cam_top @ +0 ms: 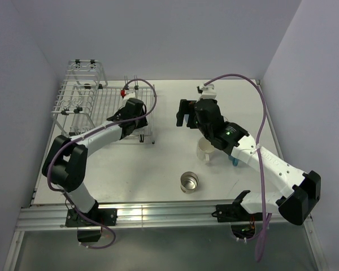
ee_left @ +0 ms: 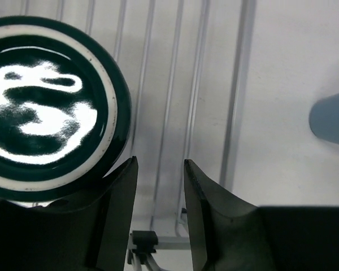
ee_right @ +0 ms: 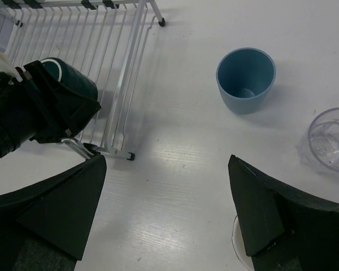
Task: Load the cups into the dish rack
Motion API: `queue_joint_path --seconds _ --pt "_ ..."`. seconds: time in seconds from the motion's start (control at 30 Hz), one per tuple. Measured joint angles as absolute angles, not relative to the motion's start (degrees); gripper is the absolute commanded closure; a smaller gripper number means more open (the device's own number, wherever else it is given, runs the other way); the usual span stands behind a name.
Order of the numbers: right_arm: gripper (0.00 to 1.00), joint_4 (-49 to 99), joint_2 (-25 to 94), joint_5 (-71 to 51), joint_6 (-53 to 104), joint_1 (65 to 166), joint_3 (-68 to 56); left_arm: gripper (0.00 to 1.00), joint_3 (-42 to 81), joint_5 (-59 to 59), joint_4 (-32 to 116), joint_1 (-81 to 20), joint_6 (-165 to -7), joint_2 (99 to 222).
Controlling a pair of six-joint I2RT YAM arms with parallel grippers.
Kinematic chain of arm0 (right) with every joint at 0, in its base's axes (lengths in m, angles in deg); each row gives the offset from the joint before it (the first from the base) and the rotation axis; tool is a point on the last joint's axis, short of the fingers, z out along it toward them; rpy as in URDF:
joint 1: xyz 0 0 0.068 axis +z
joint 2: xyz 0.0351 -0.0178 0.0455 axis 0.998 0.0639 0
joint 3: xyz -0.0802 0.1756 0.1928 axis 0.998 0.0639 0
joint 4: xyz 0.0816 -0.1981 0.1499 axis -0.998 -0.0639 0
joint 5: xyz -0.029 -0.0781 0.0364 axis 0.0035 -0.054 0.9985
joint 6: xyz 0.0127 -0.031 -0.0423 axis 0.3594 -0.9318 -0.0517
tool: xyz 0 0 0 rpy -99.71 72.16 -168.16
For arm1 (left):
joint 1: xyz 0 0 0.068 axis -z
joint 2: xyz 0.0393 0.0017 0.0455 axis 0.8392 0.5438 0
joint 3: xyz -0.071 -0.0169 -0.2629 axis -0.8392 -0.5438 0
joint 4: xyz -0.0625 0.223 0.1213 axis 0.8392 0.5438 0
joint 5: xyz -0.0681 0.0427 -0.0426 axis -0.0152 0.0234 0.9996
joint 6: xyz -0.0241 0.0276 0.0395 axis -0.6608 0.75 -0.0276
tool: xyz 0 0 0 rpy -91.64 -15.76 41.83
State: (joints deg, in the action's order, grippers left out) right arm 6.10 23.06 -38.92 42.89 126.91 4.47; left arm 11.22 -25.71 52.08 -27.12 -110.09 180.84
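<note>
The dark teal mug stands upside down on the wires of the dish rack near its front right corner; it also shows in the right wrist view. My left gripper is slightly open and empty, its left finger right beside the mug. My right gripper is wide open and empty above bare table, right of the rack. The blue tumbler and the clear glass stand upright ahead of it. The cream mug and the steel cup stand on the table.
A bit of blue shows under my right forearm. The rack's taller basket is at the back left by the wall. The rack's front foot is nearer my left gripper than my right.
</note>
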Motion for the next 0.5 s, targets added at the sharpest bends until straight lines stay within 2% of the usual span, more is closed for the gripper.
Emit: queue_joint_path --seconds 0.5 --pt "0.04 6.1 23.1 -38.7 42.5 126.9 4.5 0.54 12.3 -32.7 53.4 -31.5 -111.2 184.6"
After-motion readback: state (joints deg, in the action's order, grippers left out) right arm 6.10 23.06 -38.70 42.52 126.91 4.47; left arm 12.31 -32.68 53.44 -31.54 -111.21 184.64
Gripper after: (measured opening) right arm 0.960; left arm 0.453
